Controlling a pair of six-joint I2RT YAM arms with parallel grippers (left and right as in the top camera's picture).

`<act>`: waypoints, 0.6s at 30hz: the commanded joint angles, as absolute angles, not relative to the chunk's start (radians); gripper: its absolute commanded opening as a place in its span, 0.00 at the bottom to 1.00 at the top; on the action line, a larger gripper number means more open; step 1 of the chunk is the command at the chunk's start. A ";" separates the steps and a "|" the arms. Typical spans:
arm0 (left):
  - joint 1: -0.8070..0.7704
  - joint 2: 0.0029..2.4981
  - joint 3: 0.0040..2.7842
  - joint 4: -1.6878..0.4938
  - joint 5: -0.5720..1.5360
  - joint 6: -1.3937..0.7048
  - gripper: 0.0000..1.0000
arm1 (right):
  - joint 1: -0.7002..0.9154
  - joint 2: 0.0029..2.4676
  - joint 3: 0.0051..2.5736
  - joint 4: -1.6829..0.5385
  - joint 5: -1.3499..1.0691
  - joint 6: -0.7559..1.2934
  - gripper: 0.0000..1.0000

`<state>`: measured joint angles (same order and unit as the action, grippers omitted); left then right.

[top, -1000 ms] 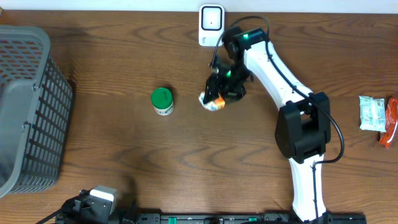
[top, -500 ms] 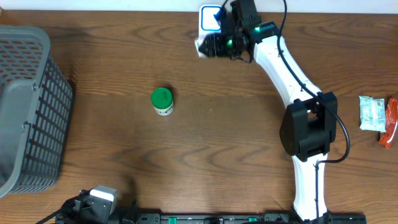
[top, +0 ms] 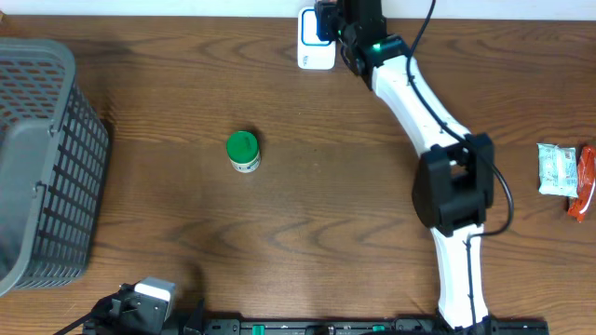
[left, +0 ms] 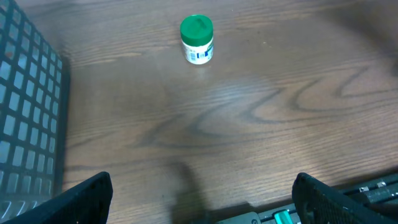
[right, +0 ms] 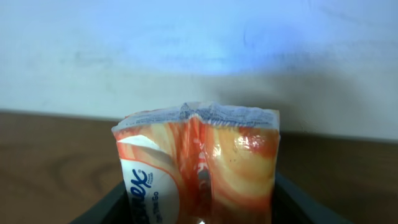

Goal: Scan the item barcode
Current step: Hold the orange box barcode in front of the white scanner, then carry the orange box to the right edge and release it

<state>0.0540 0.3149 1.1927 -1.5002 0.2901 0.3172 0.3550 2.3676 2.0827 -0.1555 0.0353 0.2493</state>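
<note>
Now | right jaws grip tissue pack (right: 199,168) | at scanner (top: 312,58), far table (top: 372,186) edge

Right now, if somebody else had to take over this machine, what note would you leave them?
Left claw: open, empty, at the table's near edge.
Right claw: shut on an orange-and-white tissue packet, held at the white scanner at the far edge.
Elsewhere: green-lidded jar mid-table, more packets at the right edge.
Done: packet picked up and presented; blue light shows at the scanner.
Left: confirm the scan registered, which I cannot tell, then set the packet down.
</note>
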 commanded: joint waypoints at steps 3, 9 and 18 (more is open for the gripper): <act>0.048 0.310 1.198 -1.501 0.302 0.313 0.93 | 0.368 2.524 2.091 -0.001 0.075 0.231 0.53; 0.048 0.310 1.198 -1.501 0.302 0.313 0.93 | 0.372 2.581 2.091 0.047 0.077 0.239 0.51; 0.048 0.310 1.198 -1.501 0.302 0.313 0.93 | 0.357 2.364 2.091 -0.183 0.079 0.226 0.46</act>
<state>0.0540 0.3149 1.1927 -1.5002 0.2901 0.3172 0.3576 2.5206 2.0861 -0.0933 0.0654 0.2413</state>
